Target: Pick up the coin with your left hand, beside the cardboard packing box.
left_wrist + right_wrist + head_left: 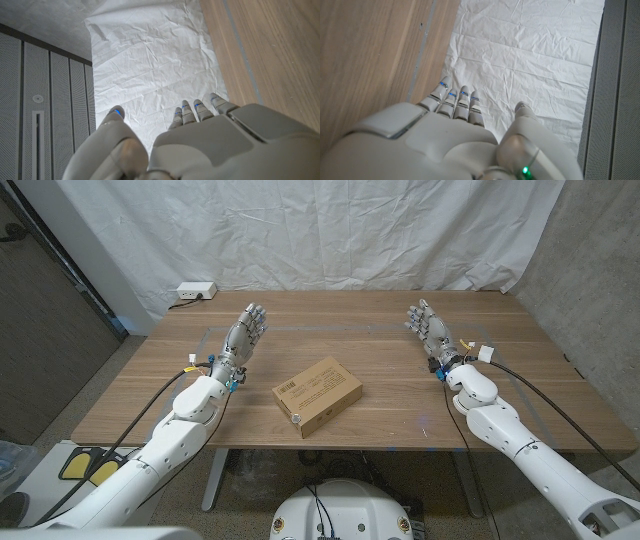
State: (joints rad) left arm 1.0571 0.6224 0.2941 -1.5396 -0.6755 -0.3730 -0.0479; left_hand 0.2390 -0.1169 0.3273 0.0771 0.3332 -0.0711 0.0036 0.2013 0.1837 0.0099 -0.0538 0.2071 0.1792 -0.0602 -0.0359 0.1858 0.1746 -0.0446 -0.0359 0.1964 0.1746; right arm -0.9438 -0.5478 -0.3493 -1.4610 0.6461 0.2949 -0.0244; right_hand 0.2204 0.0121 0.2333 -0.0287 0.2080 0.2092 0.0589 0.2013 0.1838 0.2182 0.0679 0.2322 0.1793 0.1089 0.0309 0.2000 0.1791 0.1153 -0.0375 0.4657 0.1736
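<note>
Coin (296,418) beside labelled (print unreadable) cardboard box (318,394).

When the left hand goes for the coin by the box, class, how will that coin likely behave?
A coin is tiny and thin on the smooth table, so it will probably slide and resist pinching. Beside the cardboard box, it may be awkward for the left hand.

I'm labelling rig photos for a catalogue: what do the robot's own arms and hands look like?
Both arms are glossy white rounded shells with black cables running along them. The left hand and right hand are pale grey, their fingers marked with small blue bands. Coloured connectors sit at each wrist, and a green light glows near the right one.
</note>
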